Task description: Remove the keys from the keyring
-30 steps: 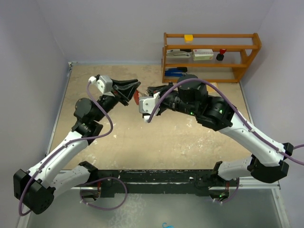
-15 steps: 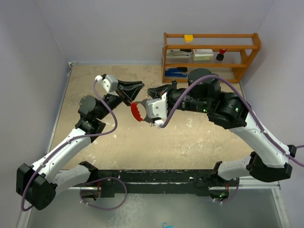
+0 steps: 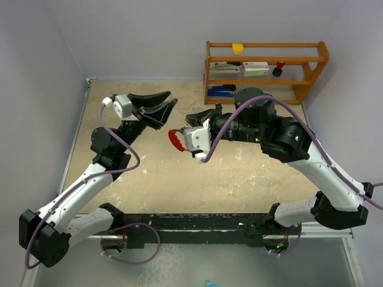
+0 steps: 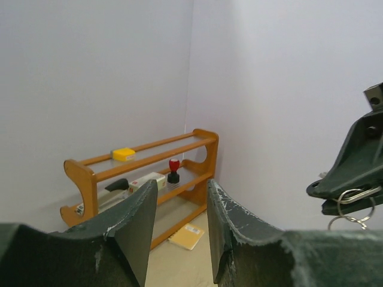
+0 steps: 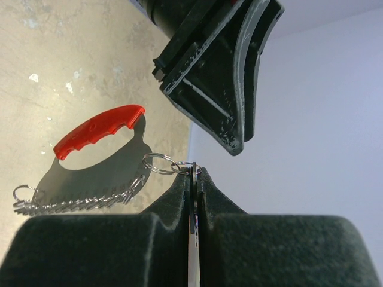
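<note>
Right wrist view: right end effector [image 5: 194, 173] pinching red-crescent, silver-ridged keyring [image 5: 99, 170], lower left, by its small loop; left wrist view shows left end effector [image 4: 181, 191] spread.

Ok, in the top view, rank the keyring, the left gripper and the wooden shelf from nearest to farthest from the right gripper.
1. keyring: hangs from the right gripper's tips.
2. left gripper: just to its left, open.
3. wooden shelf: far back, right corner.
</note>
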Robot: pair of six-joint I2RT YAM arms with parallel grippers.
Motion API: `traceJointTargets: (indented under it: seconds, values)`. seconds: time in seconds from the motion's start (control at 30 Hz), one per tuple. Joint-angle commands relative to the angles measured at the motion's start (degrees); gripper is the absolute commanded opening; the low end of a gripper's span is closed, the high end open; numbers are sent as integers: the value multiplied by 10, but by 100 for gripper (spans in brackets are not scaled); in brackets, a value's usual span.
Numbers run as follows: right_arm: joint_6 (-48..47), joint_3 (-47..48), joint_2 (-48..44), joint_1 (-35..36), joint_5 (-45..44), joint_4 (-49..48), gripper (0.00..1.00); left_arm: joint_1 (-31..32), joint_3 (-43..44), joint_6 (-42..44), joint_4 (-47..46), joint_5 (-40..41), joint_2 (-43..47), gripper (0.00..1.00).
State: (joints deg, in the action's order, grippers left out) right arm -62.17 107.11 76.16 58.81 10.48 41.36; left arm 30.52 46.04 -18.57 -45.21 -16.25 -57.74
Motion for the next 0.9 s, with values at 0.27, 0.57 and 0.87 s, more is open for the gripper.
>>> traceJointTargets:
  seconds: [0.27,0.57,0.87]
  values:
    - [3,-20,-35,-2,0,-45,3,1,31,-10,0,-130,28,36]
    - [4,-30,-45,-2,-3,-54,4,1,38,-5,3,-214,21,36]
    - [5,-32,-45,-2,-6,-60,4,1,41,-34,-49,-277,-13,35]
